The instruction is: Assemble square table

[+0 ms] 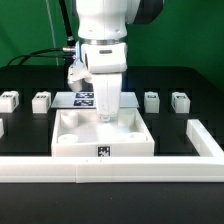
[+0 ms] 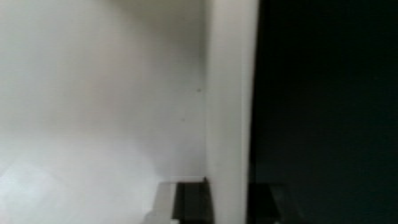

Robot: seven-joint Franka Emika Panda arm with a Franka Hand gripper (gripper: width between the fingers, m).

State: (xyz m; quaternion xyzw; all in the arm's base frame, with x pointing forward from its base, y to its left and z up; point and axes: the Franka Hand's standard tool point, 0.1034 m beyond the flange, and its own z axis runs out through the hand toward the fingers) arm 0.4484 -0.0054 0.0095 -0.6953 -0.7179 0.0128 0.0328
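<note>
on back rim of square table (image 1: 72, 146), end effector (image 1: 107, 116) clamped shut.

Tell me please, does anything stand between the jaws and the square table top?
Nothing visible does. The gripper is down at the far rim of the table top, and the wrist view shows its jaws shut on that thin wall. The leg blocks stand apart, off to both sides.

Exterior view: bright, even light from above; soft shadows inside the square table (image 1: 75, 123); coarse resolution. Wrist view: heavily blurred at close range, white side glaring, dark side featureless.
</note>
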